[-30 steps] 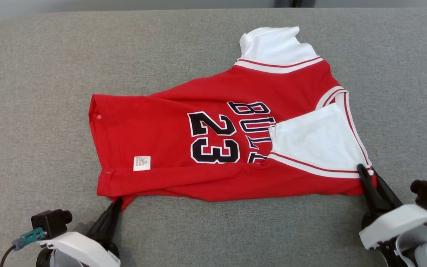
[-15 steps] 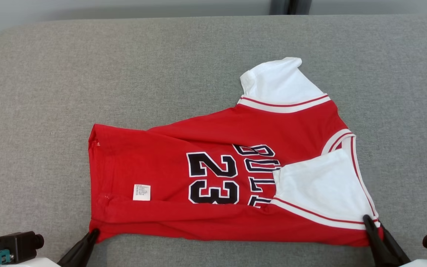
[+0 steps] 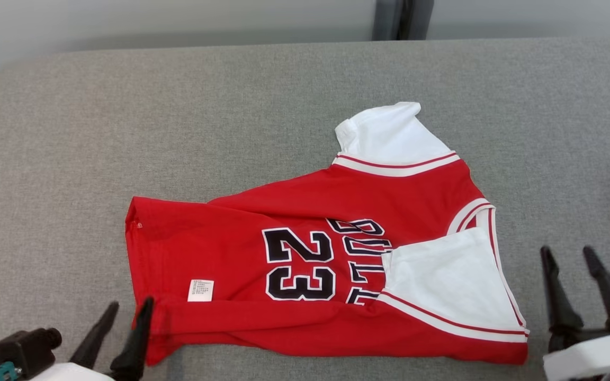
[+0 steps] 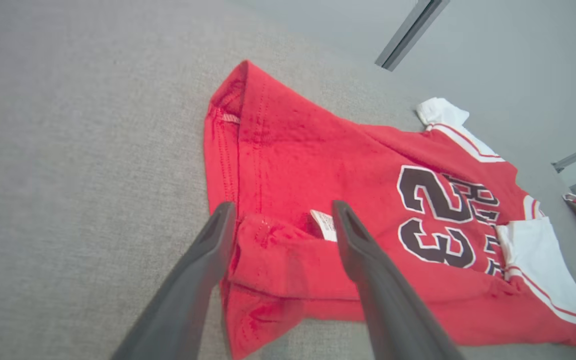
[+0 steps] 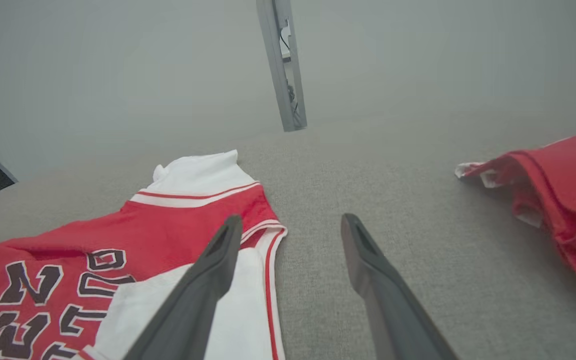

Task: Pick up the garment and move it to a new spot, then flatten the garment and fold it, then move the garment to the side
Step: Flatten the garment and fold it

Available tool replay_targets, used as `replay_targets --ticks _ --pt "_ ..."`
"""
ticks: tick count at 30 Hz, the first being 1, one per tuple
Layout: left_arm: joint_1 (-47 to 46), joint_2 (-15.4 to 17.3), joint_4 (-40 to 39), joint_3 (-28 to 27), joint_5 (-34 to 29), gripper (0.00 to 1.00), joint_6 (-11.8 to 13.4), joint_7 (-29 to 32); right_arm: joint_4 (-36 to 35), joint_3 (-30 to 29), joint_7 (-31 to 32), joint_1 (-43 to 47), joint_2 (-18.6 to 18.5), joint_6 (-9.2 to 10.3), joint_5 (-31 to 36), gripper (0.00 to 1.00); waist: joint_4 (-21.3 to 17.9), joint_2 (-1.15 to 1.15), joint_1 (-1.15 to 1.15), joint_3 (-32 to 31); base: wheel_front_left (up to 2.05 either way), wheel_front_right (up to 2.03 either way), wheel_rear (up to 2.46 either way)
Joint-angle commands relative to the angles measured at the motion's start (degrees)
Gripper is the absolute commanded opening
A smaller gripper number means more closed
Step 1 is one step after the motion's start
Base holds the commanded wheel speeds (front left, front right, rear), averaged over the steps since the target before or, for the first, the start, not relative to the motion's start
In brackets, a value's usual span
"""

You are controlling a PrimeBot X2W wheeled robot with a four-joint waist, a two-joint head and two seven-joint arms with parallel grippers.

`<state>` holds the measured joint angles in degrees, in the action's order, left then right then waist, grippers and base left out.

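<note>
— The garment [image 3: 310,264] lies partly folded, its hem corner [image 3: 152,338] inside our left gripper [image 3: 131,302], spread wide, nothing gripped.
— Our right gripper [image 3: 567,250] gapes empty too, the sleeve edge [image 3: 501,275] just to its left.
— We should pinch both near corners level, so the fold lands square.

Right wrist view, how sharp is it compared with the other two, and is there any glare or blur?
Right wrist view: far wall and post hazy and soft, wide-angle stretch on the near fingers. Left wrist view: the garment crisp, hem stitching readable. Head view: even, soft light, no glare, faint shadows under the cloth.
</note>
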<state>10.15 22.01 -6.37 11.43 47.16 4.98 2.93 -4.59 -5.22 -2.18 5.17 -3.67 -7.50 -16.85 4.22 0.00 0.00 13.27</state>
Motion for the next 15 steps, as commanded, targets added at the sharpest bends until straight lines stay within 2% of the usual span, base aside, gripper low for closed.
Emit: replay_targets --ticks 1,8,15 --pt "-1.0 -0.1 -0.5 -0.5 -0.6 1.0 0.4 -0.9 -0.5 -0.4 -0.6 -0.9 -0.4 0.03 0.6 1.0 0.2 0.0 0.0 -0.5 0.0 0.0 0.0" --pt "-6.4 -1.9 -2.8 -2.4 -8.3 1.0 5.0 -10.1 -4.9 -1.7 -0.3 -5.4 -0.5 0.03 6.8 1.0 0.8 0.0 0.0 -2.7 0.0 0.0 0.0" --pt "-9.9 -2.3 -1.0 -1.1 -12.5 1.0 7.5 -11.8 -5.7 0.4 1.0 -6.5 -0.2 0.03 7.8 1.0 0.3 0.0 0.0 -3.8 0.0 0.0 0.0"
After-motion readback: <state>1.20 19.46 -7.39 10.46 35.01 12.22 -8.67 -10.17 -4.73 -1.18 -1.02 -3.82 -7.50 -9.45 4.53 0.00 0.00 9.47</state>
